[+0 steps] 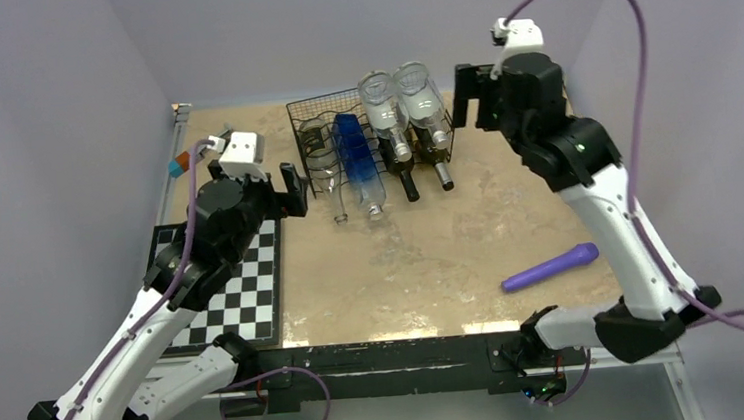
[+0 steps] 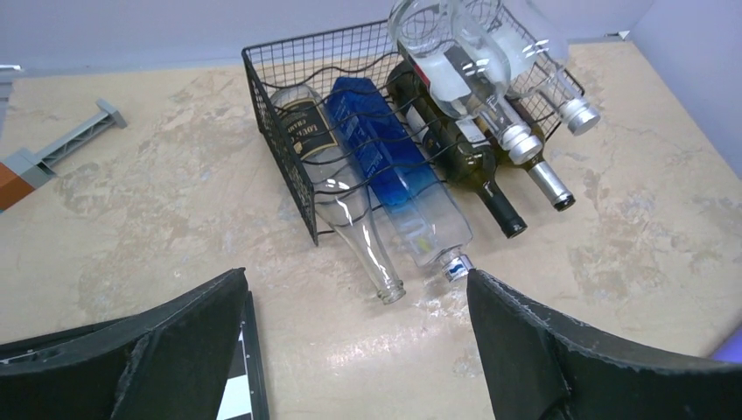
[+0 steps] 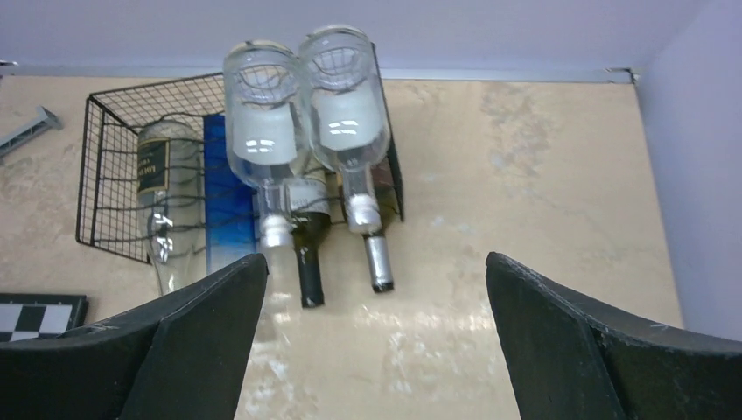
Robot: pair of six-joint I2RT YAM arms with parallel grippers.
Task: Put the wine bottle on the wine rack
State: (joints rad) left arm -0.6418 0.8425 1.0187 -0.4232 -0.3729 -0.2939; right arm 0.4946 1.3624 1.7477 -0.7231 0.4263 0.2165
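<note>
Left jaws and right jaws both stand wide, empty. Just ahead of the right jaws the wine bottle [image 3: 348, 114] lies atop the wine rack [image 3: 98, 171], neck overhanging toward them — a clipped neck could slide it onto the bench [image 3: 525, 175].

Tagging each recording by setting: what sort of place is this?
Probably a robot lab test cell, not a home: plain lavender walls box in the marble-patterned table, a checkerboard lies at its left edge, and a bottle-filled wine rack serves as the prop.
</note>
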